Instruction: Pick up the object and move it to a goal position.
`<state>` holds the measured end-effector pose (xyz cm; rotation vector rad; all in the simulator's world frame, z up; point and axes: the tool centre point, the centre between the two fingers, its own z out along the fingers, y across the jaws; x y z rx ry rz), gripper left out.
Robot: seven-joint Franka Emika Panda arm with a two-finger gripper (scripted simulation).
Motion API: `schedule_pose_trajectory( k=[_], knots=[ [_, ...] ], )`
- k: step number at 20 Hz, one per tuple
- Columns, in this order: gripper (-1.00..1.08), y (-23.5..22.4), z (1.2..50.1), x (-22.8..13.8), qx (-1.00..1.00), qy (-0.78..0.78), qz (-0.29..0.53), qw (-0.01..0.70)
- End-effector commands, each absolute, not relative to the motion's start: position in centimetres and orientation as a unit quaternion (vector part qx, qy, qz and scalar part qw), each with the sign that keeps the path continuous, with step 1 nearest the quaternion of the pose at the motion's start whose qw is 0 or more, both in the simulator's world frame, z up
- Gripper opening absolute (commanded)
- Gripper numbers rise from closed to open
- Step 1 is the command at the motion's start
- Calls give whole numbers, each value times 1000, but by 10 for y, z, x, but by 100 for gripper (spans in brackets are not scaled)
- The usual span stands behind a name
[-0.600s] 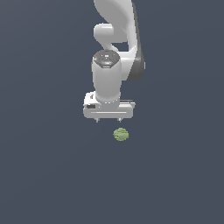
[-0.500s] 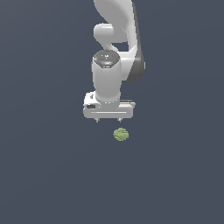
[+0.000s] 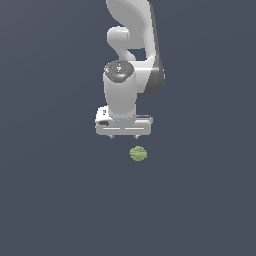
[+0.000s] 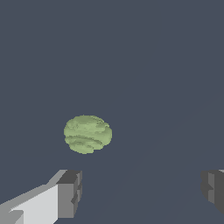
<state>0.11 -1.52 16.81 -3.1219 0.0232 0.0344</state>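
Note:
The object (image 3: 138, 153) is a small lumpy olive-green ball lying on the dark grey floor; the wrist view shows it as a mottled green blob (image 4: 87, 134). My white gripper (image 3: 123, 137) hangs above it and a little toward the exterior view's left, apart from the ball. Its two grey fingertips (image 4: 70, 194) stand wide apart in the wrist view, so the gripper (image 4: 142, 192) is open and holds nothing. The ball lies off the line between the fingers, closer to one finger than the other.
The white arm (image 3: 132, 60) rises behind the gripper toward the exterior view's top. A plain dark grey surface (image 3: 50, 200) spreads all around the ball.

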Motion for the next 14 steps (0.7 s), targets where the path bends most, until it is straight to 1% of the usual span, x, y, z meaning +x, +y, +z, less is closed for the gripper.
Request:
schedule_pose_trajectory(
  k=[1,7,14],
  knots=[
    [100,-15,168,1,-1000,7,12,10],
    [100,-14,167,1,-1000,0,12,10],
    [100,-11,162,2,-999,-43,11,8]
  ],
)
